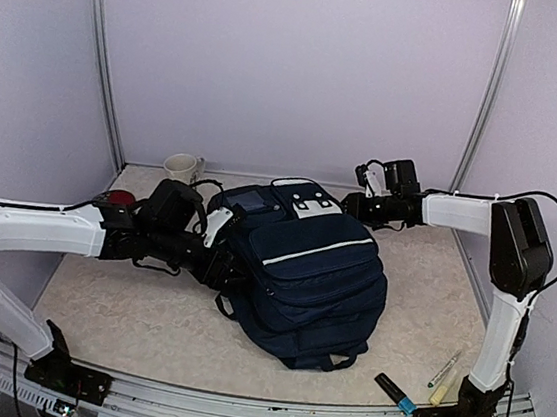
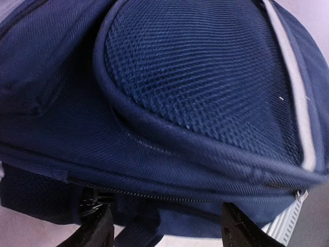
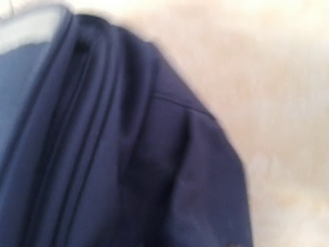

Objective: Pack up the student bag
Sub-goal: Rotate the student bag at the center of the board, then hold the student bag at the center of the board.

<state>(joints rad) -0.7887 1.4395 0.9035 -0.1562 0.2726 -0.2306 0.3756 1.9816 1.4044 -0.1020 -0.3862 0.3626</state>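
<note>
The student bag (image 1: 311,273) lies flat in the middle of the worktop (image 1: 146,314), with one gripper at each of its sides. The left gripper (image 1: 215,250) sits against the bag's edge. In the left wrist view its fingers (image 2: 97,229) stand apart, and directly ahead of them is navy fabric and a zip line. A mesh pocket and the white stripe (image 2: 295,103) lie further ahead. It cannot be told whether the fingers press on the fabric between them.

The right gripper (image 1: 351,205) is at the bag's far corner, just beside the white patch (image 1: 314,209). Its wrist view is blurred and shows only dark folds of the bag (image 3: 128,154) close below and pale worktop (image 3: 277,103) to one side. Its fingers do not show there, so it cannot be told whether they are apart or together.

A white mug (image 1: 181,166) stands beyond the left gripper, near the back wall. A black marker (image 1: 395,391) and a pen (image 1: 444,368) lie much nearer than the right gripper, by that arm's base.
</note>
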